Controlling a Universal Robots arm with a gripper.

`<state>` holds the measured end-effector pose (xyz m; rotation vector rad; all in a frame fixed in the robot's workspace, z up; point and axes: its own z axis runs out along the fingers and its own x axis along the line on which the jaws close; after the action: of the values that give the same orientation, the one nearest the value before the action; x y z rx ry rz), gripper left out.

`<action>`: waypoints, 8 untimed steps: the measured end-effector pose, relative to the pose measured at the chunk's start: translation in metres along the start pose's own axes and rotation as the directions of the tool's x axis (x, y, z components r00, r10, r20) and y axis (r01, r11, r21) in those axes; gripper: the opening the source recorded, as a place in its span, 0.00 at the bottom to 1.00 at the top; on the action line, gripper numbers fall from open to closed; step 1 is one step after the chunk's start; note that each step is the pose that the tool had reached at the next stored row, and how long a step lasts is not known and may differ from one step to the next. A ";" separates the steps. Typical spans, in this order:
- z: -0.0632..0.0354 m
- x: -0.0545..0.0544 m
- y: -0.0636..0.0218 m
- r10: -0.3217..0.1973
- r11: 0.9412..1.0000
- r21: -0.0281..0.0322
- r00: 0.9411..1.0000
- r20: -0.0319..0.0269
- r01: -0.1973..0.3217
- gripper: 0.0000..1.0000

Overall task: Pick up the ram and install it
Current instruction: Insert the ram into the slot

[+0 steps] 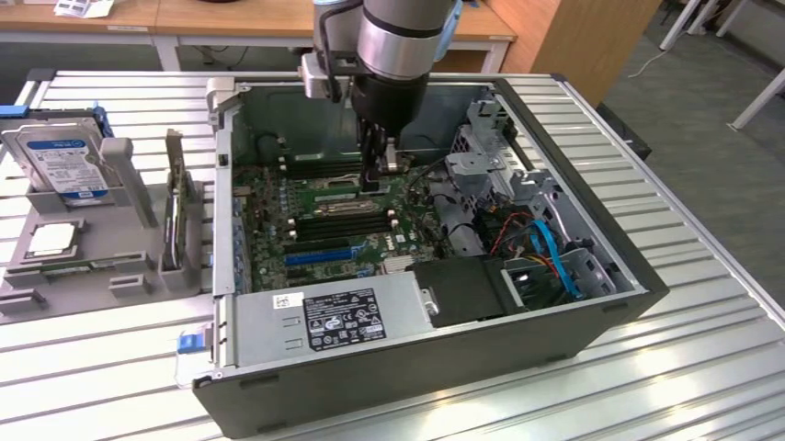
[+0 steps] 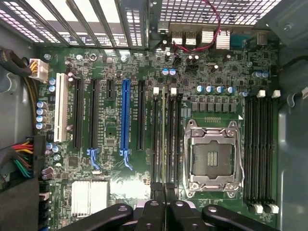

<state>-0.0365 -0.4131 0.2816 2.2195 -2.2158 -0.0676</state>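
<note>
Nearest the lens, the hand was seen clamped narrowly on the ram, held edge-on over the memory slots beside the CPU socket; alignment with one slot and straight, even pressure were judged necessary.

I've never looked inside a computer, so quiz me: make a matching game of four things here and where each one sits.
1. hard drive
2. ram
3. CPU socket
4. power supply

A. between two banks of black slots
B. upright in the grey holder
C. edge-on at the gripper
D. inside the case, against the wall nearest the exterior view

Pairs: 1-B, 2-C, 3-A, 4-D
</note>
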 end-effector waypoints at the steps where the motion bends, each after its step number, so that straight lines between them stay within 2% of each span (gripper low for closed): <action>1: 0.0013 0.000 0.0000 0.000 1.000 0.000 1.000 0.000 0.000 0.12; 8: 0.0107 0.000 -0.0001 0.000 1.000 0.000 1.000 -0.001 0.000 0.12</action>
<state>-0.0367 -0.4131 0.2709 2.2192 -2.2156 -0.0669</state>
